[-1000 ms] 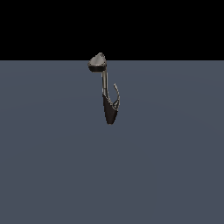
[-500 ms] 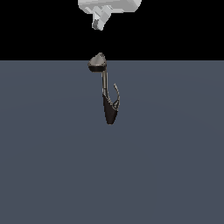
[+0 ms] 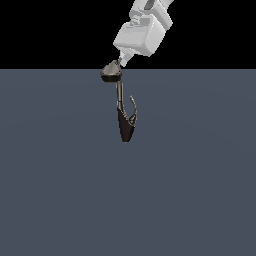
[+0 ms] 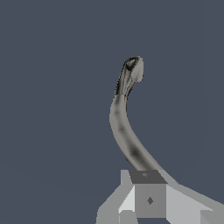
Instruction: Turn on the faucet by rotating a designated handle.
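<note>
The white claw (image 3: 121,62) hangs at the top of the exterior view, its tip just above the faucet's (image 3: 124,107) grey cone head; whether its jaws are apart or together cannot be told. Below, the faucet's dark body stands on the grey bench (image 3: 200,190), the thin curved handle (image 3: 133,109) branching toward the exterior view's right, apart from the claw.

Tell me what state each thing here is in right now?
faucet: upright on the floor, untouched.
handle: free, curving up beside the stem, nothing gripping it.
hand: hovering close above the cone-shaped head; open or shut can't be told.
</note>
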